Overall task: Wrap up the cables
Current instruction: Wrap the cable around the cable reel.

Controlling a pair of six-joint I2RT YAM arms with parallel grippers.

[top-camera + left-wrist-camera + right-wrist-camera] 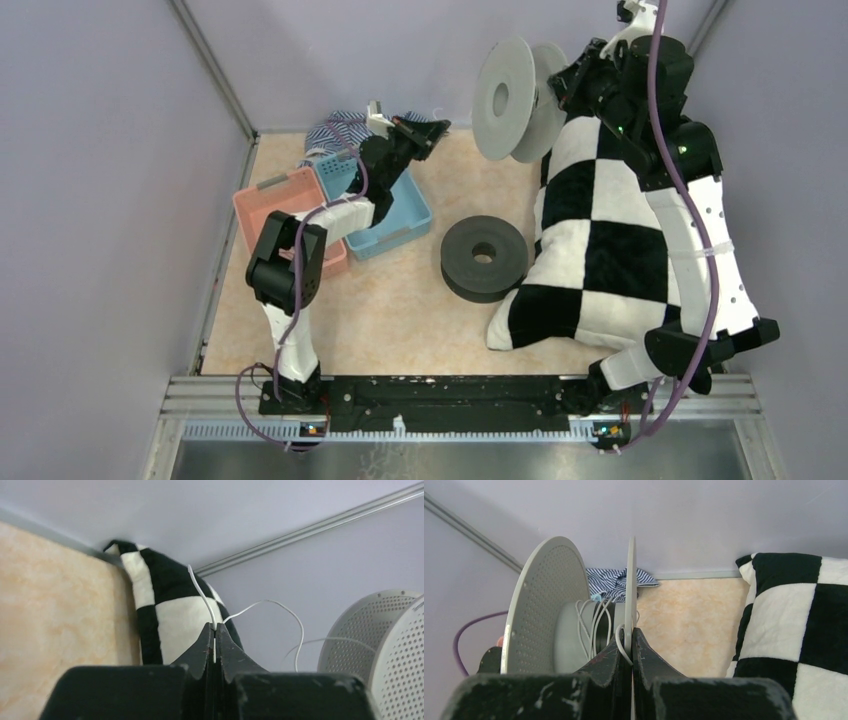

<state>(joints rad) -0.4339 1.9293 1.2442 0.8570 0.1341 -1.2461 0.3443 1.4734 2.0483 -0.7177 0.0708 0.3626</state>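
1. The white cable [201, 594] is off the worktop [400, 310], in the upper middle of the top view. Several turns of it lie around the hub of the grey spool [549, 605], and from there it curves loosely through the air to the left tool [215, 628].
2. The left tool is clenched on the white cable, which is pinched between its fingertips and rises above them.
3. The left arm reaches from the lower left up over the blue basket [400, 215], with its tool pointing right toward the grey spool.
4. The right tool [631, 632] is clamped on the thin rim of one flange and holds the grey spool in the air.
5. The right arm stretches up the right side, above the checkered pillow [600, 230].
6. A black spool [484, 255] lies flat at centre, just beside the checkered pillow.
7. A pink basket [270, 205] sits left of the blue basket, and a striped cloth [335, 128] lies behind them.
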